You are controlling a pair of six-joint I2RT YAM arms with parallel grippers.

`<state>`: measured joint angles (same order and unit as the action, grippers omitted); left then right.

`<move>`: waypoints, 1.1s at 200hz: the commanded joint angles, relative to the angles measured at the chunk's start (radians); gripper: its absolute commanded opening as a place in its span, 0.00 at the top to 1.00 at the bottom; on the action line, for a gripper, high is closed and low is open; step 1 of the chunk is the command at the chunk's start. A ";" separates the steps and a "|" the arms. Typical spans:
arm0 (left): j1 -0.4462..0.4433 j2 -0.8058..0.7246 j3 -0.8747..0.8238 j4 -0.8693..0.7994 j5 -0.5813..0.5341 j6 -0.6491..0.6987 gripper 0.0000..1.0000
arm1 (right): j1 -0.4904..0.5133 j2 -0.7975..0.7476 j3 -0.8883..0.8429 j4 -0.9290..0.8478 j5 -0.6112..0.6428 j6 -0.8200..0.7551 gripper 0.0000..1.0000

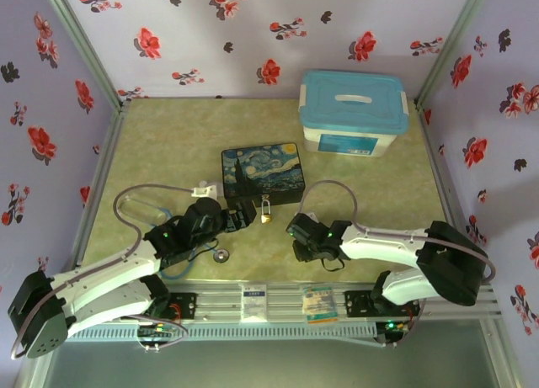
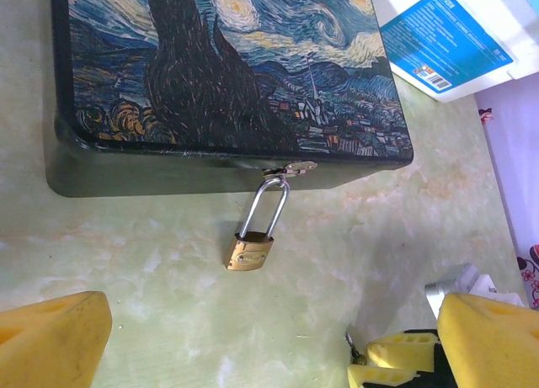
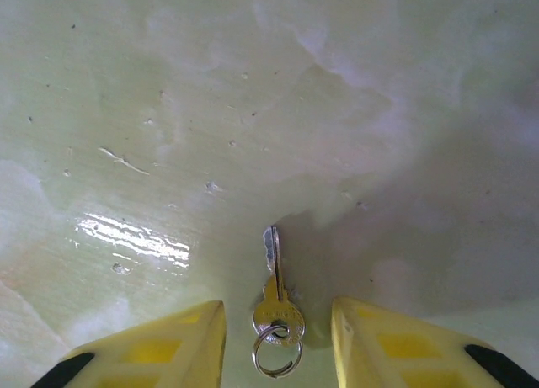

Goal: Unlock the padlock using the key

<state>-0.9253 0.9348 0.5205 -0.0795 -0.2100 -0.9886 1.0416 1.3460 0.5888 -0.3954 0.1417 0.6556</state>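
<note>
Right wrist view has the key [image 3: 274,283] flat on the table [image 3: 253,110] between the fingers of the right gripper [image 3: 278,312], which stand partly apart, clear of it, holding nothing. It looks light, stiff, thin, likely to skid; best pinched at its round head, blade left free. Left wrist view adds the padlock [image 2: 249,253], shackled to the hasp [image 2: 290,167] of the painted tin [image 2: 227,77] and lying just before the tin's near wall. The key lies off the tin's near right corner. The left gripper [image 2: 269,321] gapes wide, empty.

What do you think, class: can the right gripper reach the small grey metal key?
Probably yes: the key lies on the table between the parted yellow fingers of the right gripper, unobstructed.
</note>
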 commanded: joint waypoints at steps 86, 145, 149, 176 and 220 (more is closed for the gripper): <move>-0.007 0.034 -0.013 0.063 -0.023 -0.022 0.00 | 0.045 -0.046 -0.034 0.035 0.019 0.011 0.98; -0.076 0.099 -0.078 0.454 0.103 0.032 0.06 | -0.136 -0.401 -0.183 0.214 -0.272 -0.066 1.00; -0.088 0.106 -0.085 0.504 0.103 0.041 0.06 | -0.149 -0.426 -0.190 0.229 -0.295 -0.066 1.00; -0.149 0.171 -0.078 0.683 0.125 0.103 0.07 | -0.180 -0.534 -0.196 0.327 -0.387 -0.063 1.00; -0.185 0.191 -0.062 0.750 0.136 0.135 0.12 | -0.180 -0.555 -0.208 0.551 -0.516 0.000 1.00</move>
<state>-1.1019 1.1267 0.4408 0.5266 -0.0883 -0.8982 0.8658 0.8032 0.3962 -0.0315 -0.2558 0.6140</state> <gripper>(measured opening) 0.922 0.064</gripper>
